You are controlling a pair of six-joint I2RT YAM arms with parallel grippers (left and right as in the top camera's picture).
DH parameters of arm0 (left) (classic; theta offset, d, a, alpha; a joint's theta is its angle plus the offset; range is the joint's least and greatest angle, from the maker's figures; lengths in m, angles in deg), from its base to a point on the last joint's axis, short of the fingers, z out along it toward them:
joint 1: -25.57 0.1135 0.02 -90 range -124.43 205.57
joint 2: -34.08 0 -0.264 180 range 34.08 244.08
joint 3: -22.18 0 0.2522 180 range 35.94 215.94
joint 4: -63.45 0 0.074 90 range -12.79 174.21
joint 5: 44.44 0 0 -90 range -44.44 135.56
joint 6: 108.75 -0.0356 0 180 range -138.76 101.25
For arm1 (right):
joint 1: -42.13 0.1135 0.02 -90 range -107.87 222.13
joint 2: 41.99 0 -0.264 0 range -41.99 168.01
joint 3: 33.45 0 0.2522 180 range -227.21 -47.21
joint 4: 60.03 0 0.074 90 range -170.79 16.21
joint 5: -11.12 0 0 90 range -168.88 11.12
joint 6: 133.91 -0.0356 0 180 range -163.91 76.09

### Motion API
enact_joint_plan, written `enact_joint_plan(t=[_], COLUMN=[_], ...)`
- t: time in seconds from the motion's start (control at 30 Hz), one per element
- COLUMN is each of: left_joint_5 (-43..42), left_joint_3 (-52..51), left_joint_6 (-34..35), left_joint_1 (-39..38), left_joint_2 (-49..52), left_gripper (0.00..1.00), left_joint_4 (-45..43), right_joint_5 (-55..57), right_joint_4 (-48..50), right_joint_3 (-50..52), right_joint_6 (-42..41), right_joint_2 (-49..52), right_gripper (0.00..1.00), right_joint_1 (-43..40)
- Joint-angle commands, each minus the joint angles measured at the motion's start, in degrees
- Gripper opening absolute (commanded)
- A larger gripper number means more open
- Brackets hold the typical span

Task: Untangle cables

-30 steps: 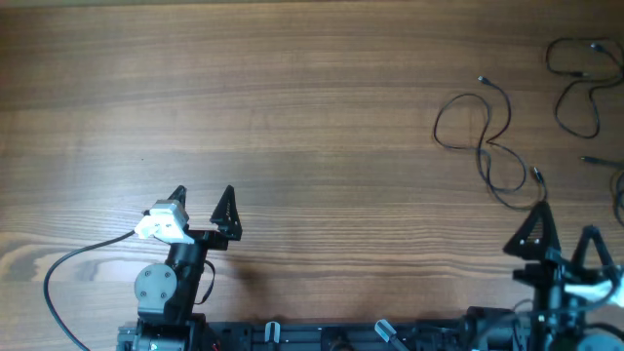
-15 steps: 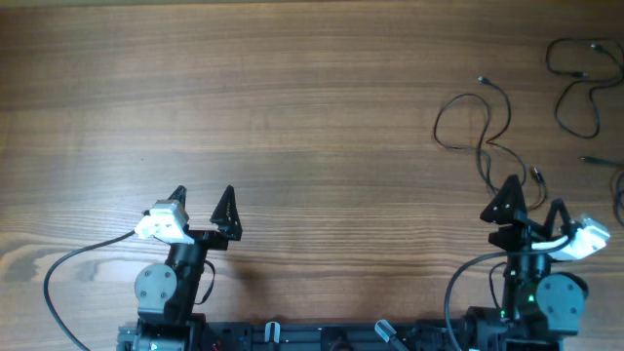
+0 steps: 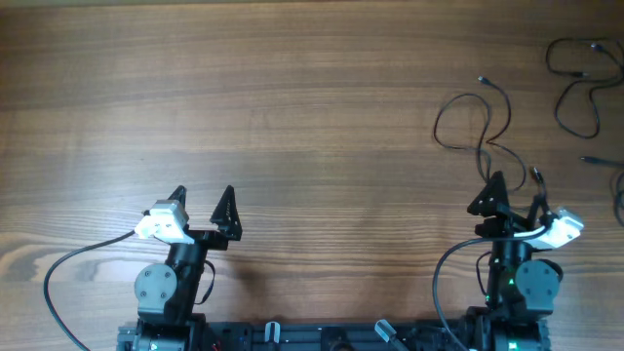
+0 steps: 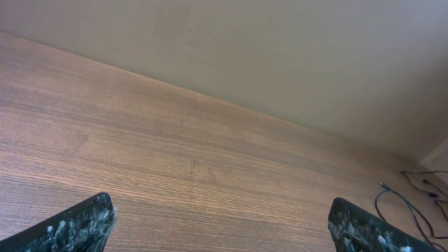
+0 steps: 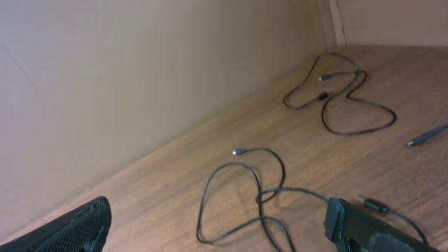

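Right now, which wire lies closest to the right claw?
The looped wire just ahead of the right gripper; the other wires lie farther off toward the corner.

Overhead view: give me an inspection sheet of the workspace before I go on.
Surface: wooden table, flat, no marks seen.
Job's things: looped thin cable just ahead of the right gripper; second thin cable at the far right edge, lying apart from the first.
Clutter: nothing seen.
Grippers: left gripper open and empty, far from the cables; right gripper open and empty, at the looped cable's near end.
Cables: left arm lead loops on the table; right arm lead curves beside its base.
Surroundings: plain beige wall behind the table.
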Motion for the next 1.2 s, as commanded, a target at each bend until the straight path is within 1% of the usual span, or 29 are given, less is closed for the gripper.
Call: enact_joint_plan(t=[0.0, 0.17, 0.33, 0.53, 0.6, 0.73, 0.8, 1.17], left_joint_5=[1.0, 1.0, 1.0, 1.0, 1.0, 1.0, 1.0, 1.0], left_joint_3=[-0.5, -0.5, -0.5, -0.5, -0.5, -0.5, -0.5, -0.5], left_joint_6=[-0.5, -0.5, -0.5, -0.5, -0.5, -0.5, -0.5, -0.5], left_joint_1=[-0.2, -0.2, -0.2, -0.2, -0.2, -0.2, -0.2, -0.2], left_joint_2=[-0.4, -0.4, -0.4, -0.4, -0.4, -0.4, -0.4, -0.4], left_gripper=[1.0, 1.0, 1.0, 1.0, 1.0, 1.0, 1.0, 1.0], left_joint_4=[-0.1, -0.1, -0.1, -0.1, -0.1, -0.1, -0.1, -0.1], right_joint_5=[-1.1, -1.4, -3.1, -3.6, -4.5, -13.0, -14.5, -14.1], right_joint_4=[1.8, 2.8, 8.7, 8.6, 8.6, 7.6, 7.5, 7.5], right_joint_3=[0.6, 1.1, 3.6, 3.6, 3.6, 3.6, 3.6, 3.6], right_joint_6=[0.8, 0.6, 0.6, 1.0, 3.9, 19.5, 23.2, 23.2], right_joint_2=[-0.5, -0.5, -0.5, -0.5, -0.5, -0.5, -0.5, -0.5], right_gripper=[1.0, 1.0, 1.0, 1.0, 1.0, 1.0, 1.0, 1.0], right_joint_1=[0.2, 0.2, 0.2, 0.2, 0.2, 0.2, 0.2, 0.2])
